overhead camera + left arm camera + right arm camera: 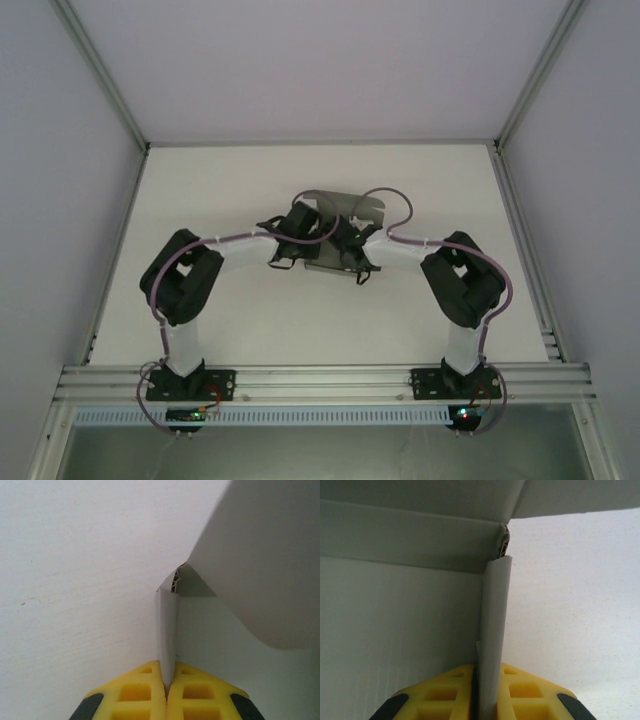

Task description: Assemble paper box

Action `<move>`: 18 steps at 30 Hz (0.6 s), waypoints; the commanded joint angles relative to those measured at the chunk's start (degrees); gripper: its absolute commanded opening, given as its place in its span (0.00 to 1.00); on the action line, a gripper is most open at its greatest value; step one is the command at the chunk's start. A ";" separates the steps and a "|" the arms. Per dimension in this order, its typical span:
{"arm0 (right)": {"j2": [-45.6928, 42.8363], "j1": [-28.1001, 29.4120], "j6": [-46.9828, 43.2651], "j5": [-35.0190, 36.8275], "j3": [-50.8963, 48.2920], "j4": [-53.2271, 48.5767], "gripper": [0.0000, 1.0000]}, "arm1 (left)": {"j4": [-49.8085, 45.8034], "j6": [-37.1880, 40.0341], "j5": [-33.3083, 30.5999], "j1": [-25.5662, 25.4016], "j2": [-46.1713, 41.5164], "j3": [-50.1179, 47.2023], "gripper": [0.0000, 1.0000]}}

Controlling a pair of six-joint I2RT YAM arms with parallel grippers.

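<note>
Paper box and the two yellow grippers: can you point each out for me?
paper box (338,202), top view, grey sheet's far flap.
left gripper (167,674), left wrist view, fingertips pinching a cardboard wall.
right gripper (488,676), right wrist view, fingertips pinching a cardboard wall.

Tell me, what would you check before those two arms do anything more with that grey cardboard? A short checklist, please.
1. Grip of the left claw on a side wall of the paper box: ok, it is shut on the wall.
2. Grip of the right claw on another wall: ok, cardboard is pinched between its fingers.
3. Both pinched walls upright: ok in the wrist views.
4. Corner joints beyond each claw locked together: cannot tell, as only raw edges show there.
5. Box bottom flat on the table: cannot tell, because the arms cover it from above.
</note>
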 commanded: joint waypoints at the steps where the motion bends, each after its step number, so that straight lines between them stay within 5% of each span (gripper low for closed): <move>1: -0.27 0.20 -0.34 -1.44 -1.01 -0.19 0.14 | -13.36 4.25 -6.36 -2.02 6.14 -0.97 0.07; 9: -0.35 0.30 -0.23 -1.26 -1.21 0.30 0.14 | -19.81 -1.23 -24.36 -5.85 12.43 3.73 0.00; 15: -0.59 0.18 0.26 -0.79 -1.95 0.14 0.14 | -21.36 -8.11 -30.48 -7.01 12.51 3.83 0.00; 18: -0.70 0.20 0.63 -0.90 -2.26 0.73 0.14 | -19.28 -6.64 -28.11 -7.01 11.78 2.97 0.00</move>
